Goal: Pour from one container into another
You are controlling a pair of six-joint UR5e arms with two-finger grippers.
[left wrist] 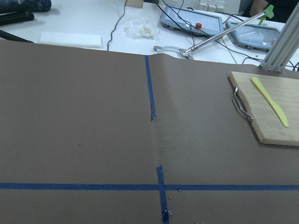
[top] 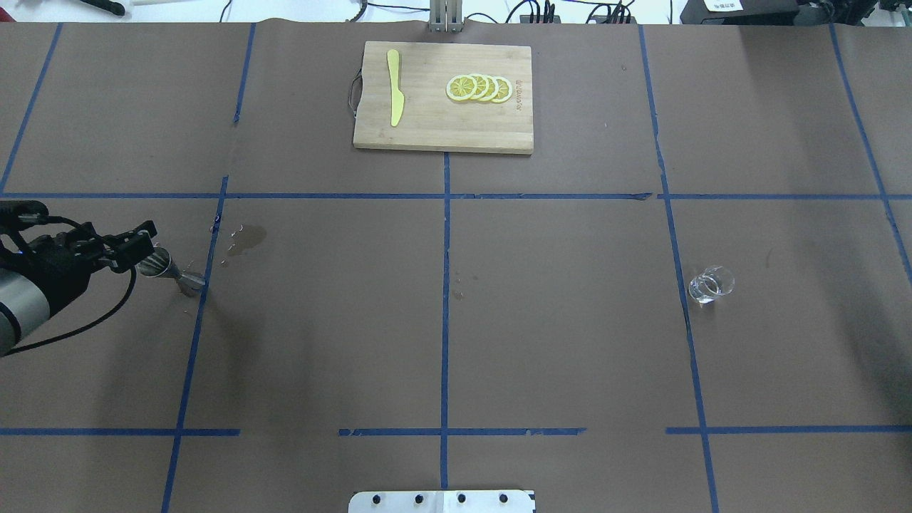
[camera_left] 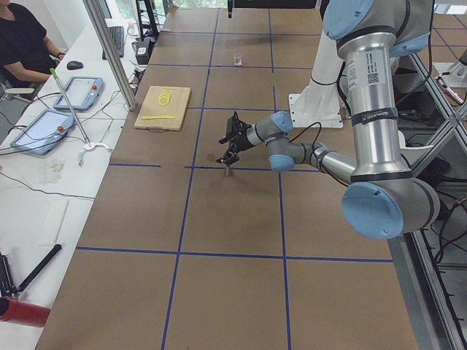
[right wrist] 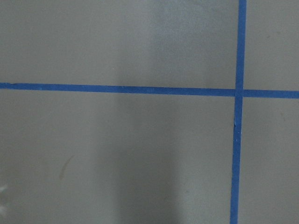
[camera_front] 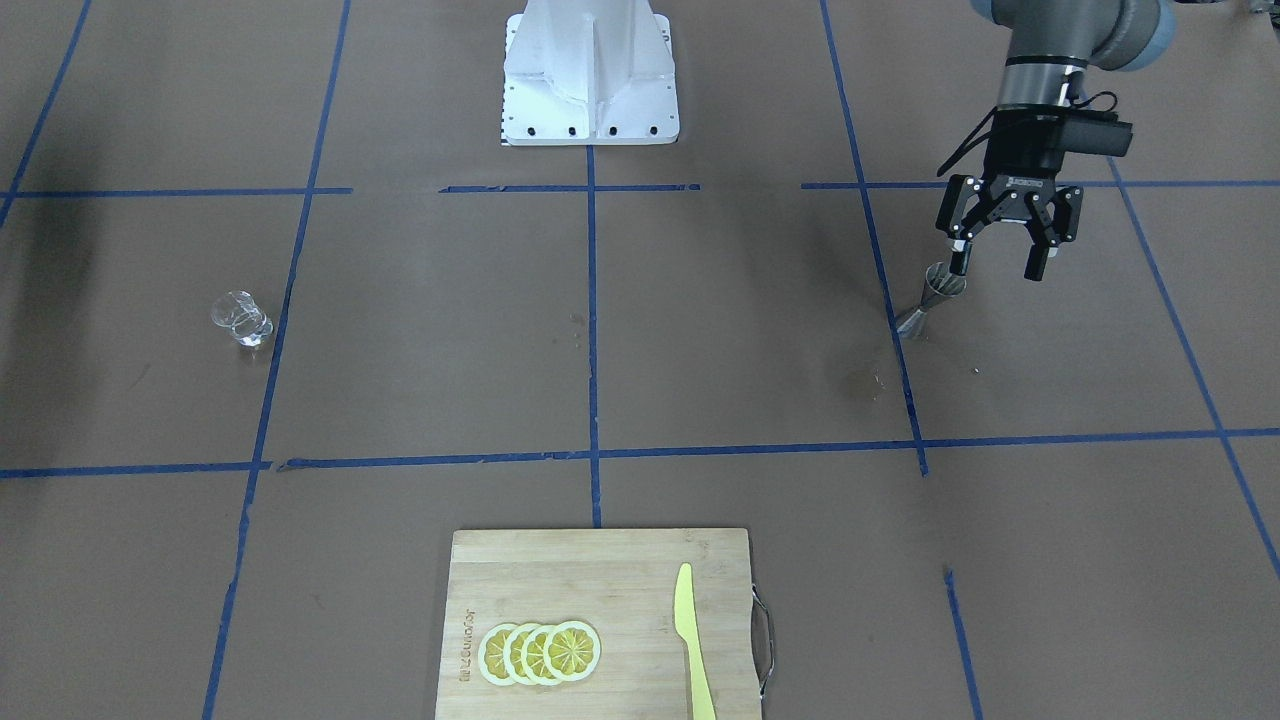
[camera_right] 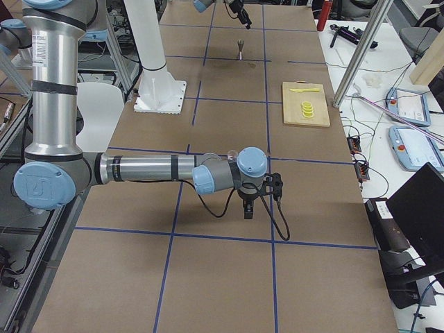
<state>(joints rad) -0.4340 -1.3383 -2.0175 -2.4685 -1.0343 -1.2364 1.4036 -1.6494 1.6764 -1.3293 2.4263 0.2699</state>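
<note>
You are looking at a table (camera_front: 700, 330) covered in matte brown paper, ruled into a grid with blue tape. On the operators' side lies a rectangular bamboo cutting board (camera_front: 620, 590) with a wire handle. Lettering is burnt along one of its ends, too small for you to read.

The left gripper (camera_front: 997, 268) is black and hangs fingers-down with its jaws spread wide, holding nothing. It carries a small white label that is illegible. One fingertip (camera_front: 958, 264) sits right over the upper rim of the jigger; you cannot tell whether they touch. The right gripper (camera_right: 248, 211) points down at bare paper and its fingers are spread wide too.

A flat yellow knife (camera_front: 692, 640) and four overlapped lemon slices (camera_front: 540, 652) rest on the board. The steel jigger (camera_front: 932, 298), hourglass-shaped, stands upright on the robot's left. The clear glass measuring cup (camera_front: 241, 319) stands well apart from it on the robot's right, beside a tape line.
</note>
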